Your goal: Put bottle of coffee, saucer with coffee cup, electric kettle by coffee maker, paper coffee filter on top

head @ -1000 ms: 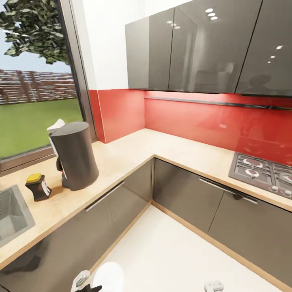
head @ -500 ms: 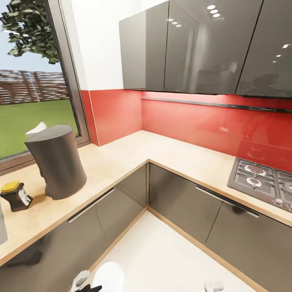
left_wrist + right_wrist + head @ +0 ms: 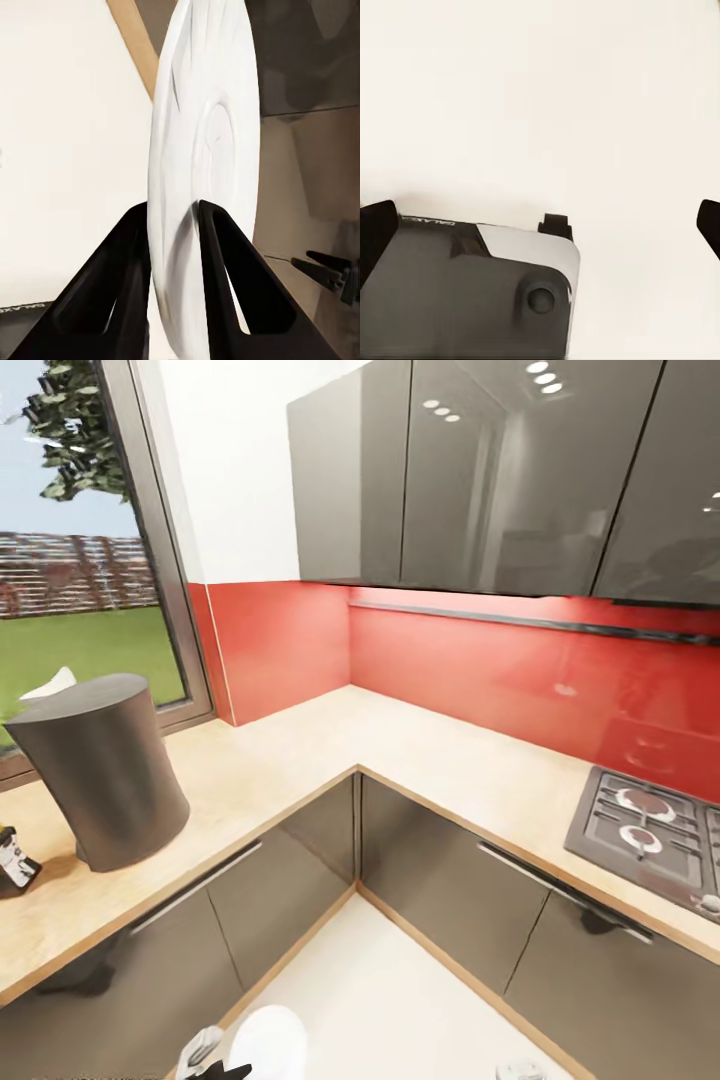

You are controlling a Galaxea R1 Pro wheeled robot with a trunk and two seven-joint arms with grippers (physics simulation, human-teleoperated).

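Observation:
My left gripper (image 3: 173, 214) is shut on the white saucer (image 3: 206, 172), pinching its rim between the two black fingers so that it stands on edge. In the head view the saucer (image 3: 268, 1042) and left gripper (image 3: 213, 1058) hang low over the floor, in front of the cabinets. The dark grey coffee maker (image 3: 100, 775) stands on the beige kitchen countertop (image 3: 300, 750) at the left, with a white paper filter (image 3: 50, 684) poking up at its top. The bottle of coffee (image 3: 14, 866) is cut off by the left edge. My right gripper (image 3: 542, 221) is open over the pale floor.
A gas hob (image 3: 650, 828) is set into the counter at the right. Glossy grey base cabinets (image 3: 440, 880) with bar handles form an inner corner, under grey wall cabinets (image 3: 480, 470) and a red backsplash. A window (image 3: 70, 560) is at the left.
The head view has swung right, so the coffee maker and the jar slid towards the left edge of the picture. The saucer stays in my left gripper.

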